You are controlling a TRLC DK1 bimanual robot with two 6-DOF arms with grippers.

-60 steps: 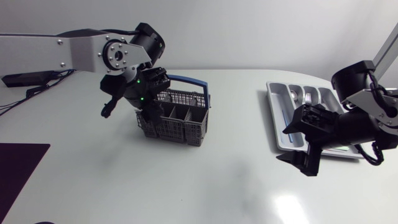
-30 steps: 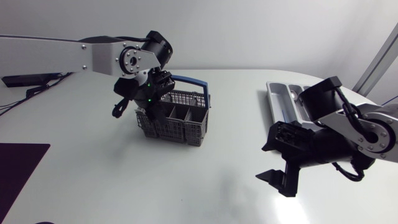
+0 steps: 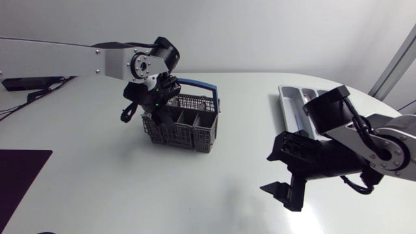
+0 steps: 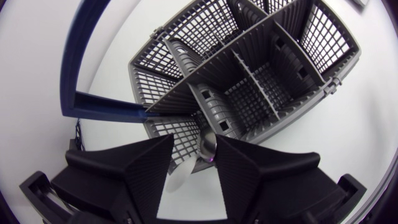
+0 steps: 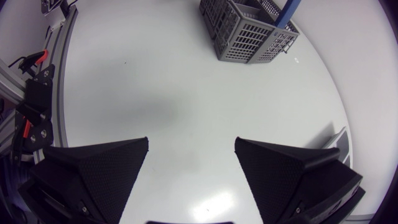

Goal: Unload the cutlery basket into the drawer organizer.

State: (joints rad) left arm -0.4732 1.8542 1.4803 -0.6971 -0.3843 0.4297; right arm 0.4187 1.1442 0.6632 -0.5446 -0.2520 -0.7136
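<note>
A grey mesh cutlery basket point(image 3: 185, 128) with a blue handle point(image 3: 195, 83) stands left of the table's middle. My left gripper point(image 3: 158, 112) reaches down into its left end. In the left wrist view the gripper point(image 4: 194, 149) has its fingers point(image 4: 149, 168) a narrow gap apart, and a shiny metal cutlery piece point(image 4: 208, 143) stands between them in a basket compartment point(image 4: 186, 124). The silver drawer organizer point(image 3: 286, 104) lies at the right, partly hidden by my right arm. My right gripper point(image 3: 286, 192) hangs open and empty over the table's front right, with the basket point(image 5: 249, 28) far ahead of the gripper point(image 5: 191, 149).
A dark mat point(image 3: 19, 172) lies at the table's front left corner. Bare white tabletop point(image 3: 221, 182) stretches between the basket and my right gripper.
My right arm has swung away from the organizer toward the table's front middle, gripper still open. My left gripper has shifted slightly over the basket's left end.
</note>
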